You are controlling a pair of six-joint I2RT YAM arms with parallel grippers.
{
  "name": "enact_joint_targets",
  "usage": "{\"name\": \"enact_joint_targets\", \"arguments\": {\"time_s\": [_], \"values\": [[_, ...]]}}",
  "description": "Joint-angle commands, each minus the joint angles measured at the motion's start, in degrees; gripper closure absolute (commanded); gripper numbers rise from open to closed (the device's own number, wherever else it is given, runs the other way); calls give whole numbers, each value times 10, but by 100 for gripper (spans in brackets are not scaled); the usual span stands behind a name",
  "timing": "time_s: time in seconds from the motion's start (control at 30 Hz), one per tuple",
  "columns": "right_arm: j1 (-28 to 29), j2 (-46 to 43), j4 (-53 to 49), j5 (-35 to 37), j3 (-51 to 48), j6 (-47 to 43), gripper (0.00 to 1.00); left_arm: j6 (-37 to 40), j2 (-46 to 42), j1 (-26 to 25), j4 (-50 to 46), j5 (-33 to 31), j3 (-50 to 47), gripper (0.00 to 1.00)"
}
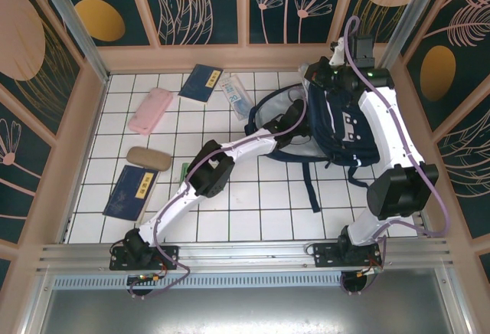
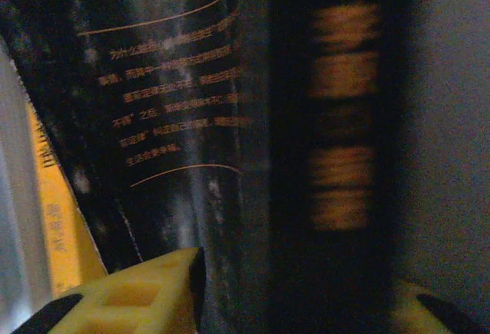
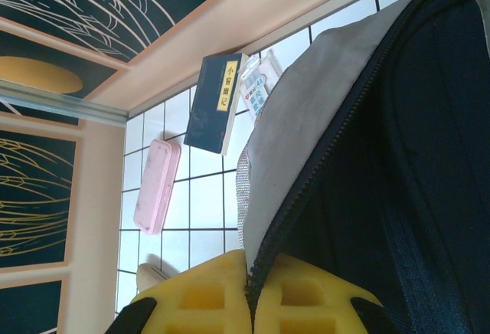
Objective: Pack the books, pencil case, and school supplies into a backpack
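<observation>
Step in hand: black book going inside backpack, centre-right of top view; left gripper straddles its spine, clamped or loosed untellable; right gripper pinches zipper edge; next calls for withdrawing, fetching pink pencil case, upper left.

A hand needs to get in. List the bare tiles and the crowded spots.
Bare: near tiles between the left arm and the dangling strap; the far-left corner behind the pink case. Crowded: the left side, with pink case, tan case and book; the far right, under the backpack.
</observation>
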Motion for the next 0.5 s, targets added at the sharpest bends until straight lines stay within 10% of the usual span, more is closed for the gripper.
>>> {"name": "enact_joint_targets", "arguments": {"time_s": [0.0, 0.2, 0.47], "values": [[2, -10, 71, -40, 41, 4, 100, 48, 2, -3, -62, -13, 0, 55], [2, -15, 64, -32, 37, -2, 100, 78, -76, 10, -53, -40, -88, 50], [2, -20, 64, -28, 26, -5, 100, 103, -158, 19, -39, -62, -146, 99]]}}
